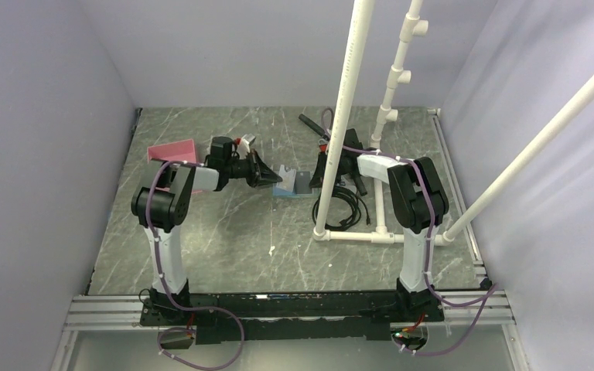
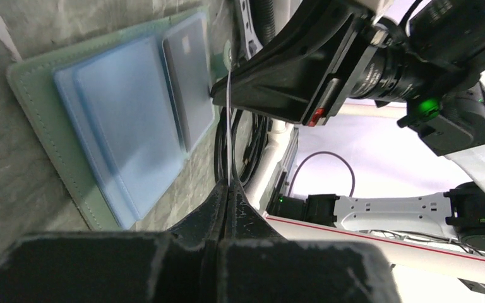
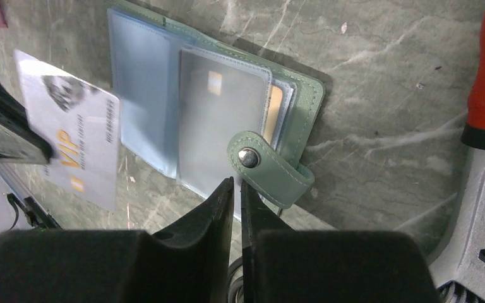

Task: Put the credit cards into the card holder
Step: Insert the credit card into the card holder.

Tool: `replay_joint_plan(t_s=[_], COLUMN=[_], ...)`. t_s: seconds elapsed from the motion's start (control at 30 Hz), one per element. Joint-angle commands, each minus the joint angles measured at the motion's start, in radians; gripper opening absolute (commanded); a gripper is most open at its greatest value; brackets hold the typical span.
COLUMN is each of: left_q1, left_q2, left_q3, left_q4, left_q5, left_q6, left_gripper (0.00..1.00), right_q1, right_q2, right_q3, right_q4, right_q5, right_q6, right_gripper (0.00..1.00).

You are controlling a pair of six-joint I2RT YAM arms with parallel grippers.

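Pincer on left (image 2: pixel 229 192) clenches VIP card (image 3: pixel 76 151); right pincer (image 3: pixel 237 186) nearly closed at edge of card holder (image 3: pixel 309 101), grip unclear.

card holder (image 3: pixel 307 107): green, open flat, pale blue sleeves | grey card (image 3: pixel 218 120): sleeved inside | white vip card (image 3: pixel 76 148): outside, beside holder

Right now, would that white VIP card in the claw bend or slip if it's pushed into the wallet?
Probably stiff: the VIP card juts flat from the left gripper, gripped along one side, with no droop. Likely light: edge-on it shows as a thin straight line. Its face looks smooth, so it might slide in the pinch when pushed.
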Motion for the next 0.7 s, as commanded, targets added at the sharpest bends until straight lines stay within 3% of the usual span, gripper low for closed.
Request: replay_joint_plan(t_s=[0.0,0.67], left_q1=[-0.022,-0.02], left_q2=[0.029,0.066], left_q3=[0.04,0.048], left_q4=[-0.003,-0.133], left_q5=[0.049,0.043], left_q6=[0.023,0.05], left_gripper=[0.0,0.0], right_q1=[0.003,0.003], right_q2=[0.025,0.045], right_q3=[0.031,0.04], right_q4=[0.021,0.009], right_q5=[0.044,0.031], right_q6=[-0.003,-0.011], right_gripper=[0.11,0.11])
